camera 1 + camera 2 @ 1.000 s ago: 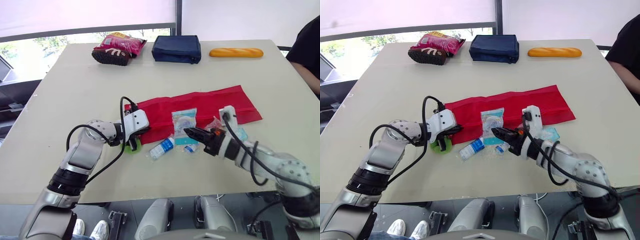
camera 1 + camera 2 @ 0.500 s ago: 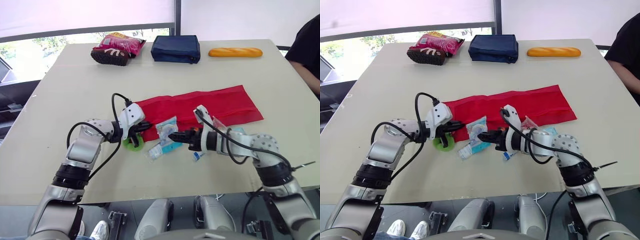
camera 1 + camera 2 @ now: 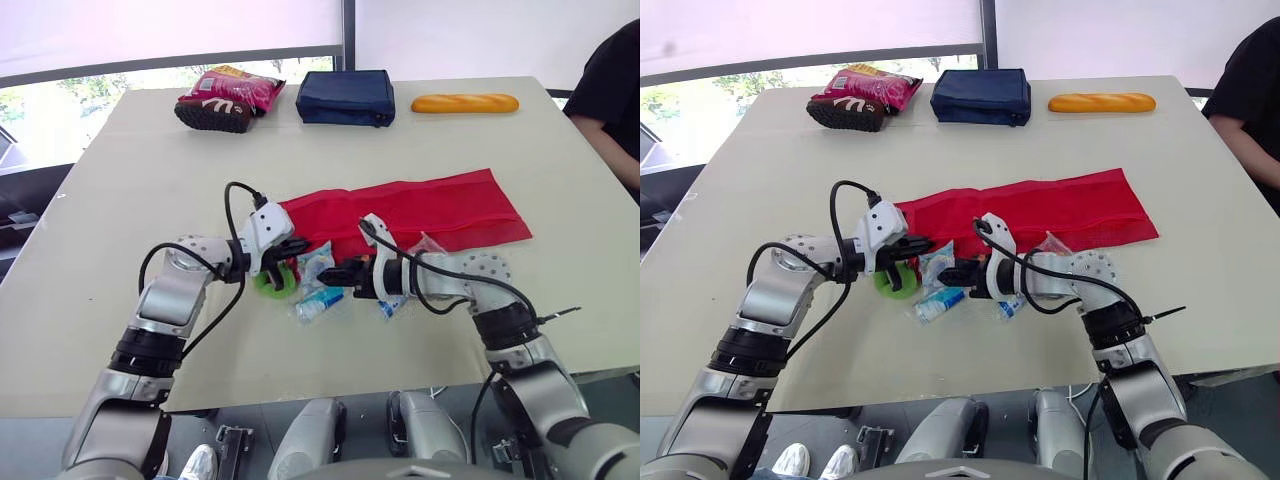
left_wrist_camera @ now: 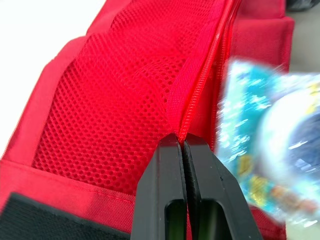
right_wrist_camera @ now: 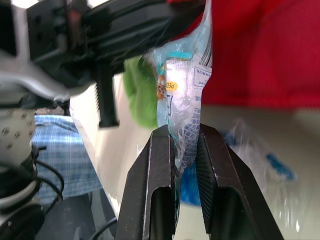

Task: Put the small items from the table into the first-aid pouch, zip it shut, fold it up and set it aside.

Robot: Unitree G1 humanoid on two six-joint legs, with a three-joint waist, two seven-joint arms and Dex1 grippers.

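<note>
Left wrist view shows the left gripper (image 4: 184, 142) with fingers pressed together on the zip edge of the red first-aid pouch (image 4: 115, 110), mid-worktop (image 3: 150, 170). Just right, the right gripper (image 5: 185, 135) pinches a clear packet (image 5: 182, 95) at that opening. Loading is in hand; next, the packet likely needs sliding inside.

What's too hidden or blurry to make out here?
Print on the packet: blurred in left wrist view, tiny in eye views.
Inside the red pouch: hidden by mesh, left wrist view.
The green roll: partly hidden behind the left gripper, eye views.
The person: cut off by the right edge, eye views.
</note>
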